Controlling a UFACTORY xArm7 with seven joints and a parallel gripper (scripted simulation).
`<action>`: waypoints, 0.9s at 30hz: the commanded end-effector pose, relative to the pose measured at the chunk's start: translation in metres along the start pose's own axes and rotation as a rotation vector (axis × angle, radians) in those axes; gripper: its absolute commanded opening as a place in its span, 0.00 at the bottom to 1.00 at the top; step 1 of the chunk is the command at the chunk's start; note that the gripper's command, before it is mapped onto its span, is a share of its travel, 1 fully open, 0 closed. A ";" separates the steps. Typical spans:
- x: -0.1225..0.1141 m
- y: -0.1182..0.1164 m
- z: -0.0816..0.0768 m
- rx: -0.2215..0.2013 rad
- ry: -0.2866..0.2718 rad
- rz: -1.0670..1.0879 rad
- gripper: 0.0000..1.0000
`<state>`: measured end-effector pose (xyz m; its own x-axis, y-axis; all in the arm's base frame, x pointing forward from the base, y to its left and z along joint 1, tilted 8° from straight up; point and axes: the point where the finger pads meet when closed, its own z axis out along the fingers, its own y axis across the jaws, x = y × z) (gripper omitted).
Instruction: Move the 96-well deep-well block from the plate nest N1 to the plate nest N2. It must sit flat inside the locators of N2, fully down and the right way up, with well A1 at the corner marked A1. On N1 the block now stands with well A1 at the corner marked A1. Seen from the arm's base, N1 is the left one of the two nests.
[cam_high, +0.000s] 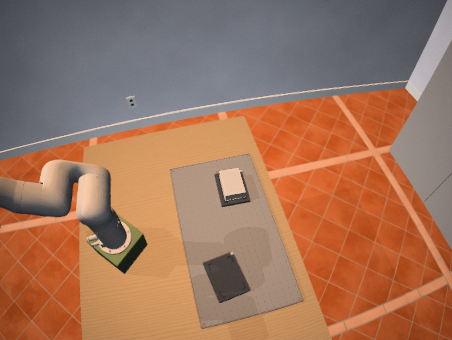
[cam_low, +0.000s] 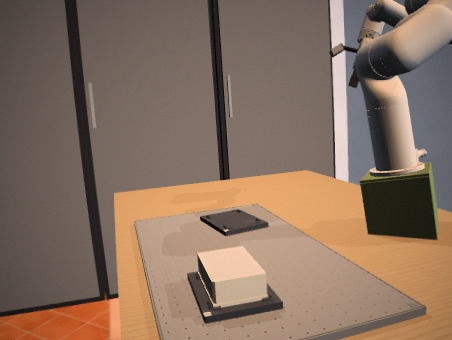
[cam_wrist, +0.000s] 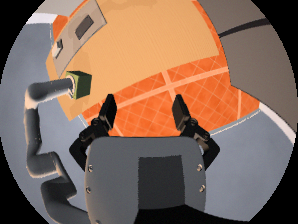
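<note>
So the block (cam_high: 233, 183) is sitting on N1 (cam_high: 231, 200), up around 12 o'clock on the grey plate (cam_high: 195, 220) in the top view. N2 (cam_high: 226, 277) is the bare dark nest down at 6 o'clock on that same plate, nothing on it. From the exterior view the block looks square and fully down between N1's corner locators, which is presumably why the nests have those raised corners: they keep the thing from sliding and fix its orientation. I can't make out the A1 marks at this size.

The arm is nowhere near any of it. Its base (cam_high: 131, 252) is at about 9 o'clock of the plate, and the arm folds back off the left edge of the top view. The gripper (cam_wrist: 143, 112) shows best in the wrist view: fingers spread wide, nothing between them, looking down from high up at the table and orange floor, with the nests tiny at about 10 o'clock.

My read is the transfer hasn't really started. It'll need to swing over the block and come down with the fingers straddling it, and being wide open already makes sense for something that chunky.
</note>
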<state>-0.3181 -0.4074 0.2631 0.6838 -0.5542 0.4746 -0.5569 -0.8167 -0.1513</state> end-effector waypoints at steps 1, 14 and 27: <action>0.014 0.000 -0.006 -0.040 -0.012 -0.039 1.00; 0.071 -0.005 -0.024 -0.096 -0.034 -0.118 1.00; 0.124 -0.014 -0.036 -0.115 -0.041 -0.143 1.00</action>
<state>-0.2532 -0.4524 0.3415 0.7770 -0.4424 0.4478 -0.5004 -0.8657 0.0129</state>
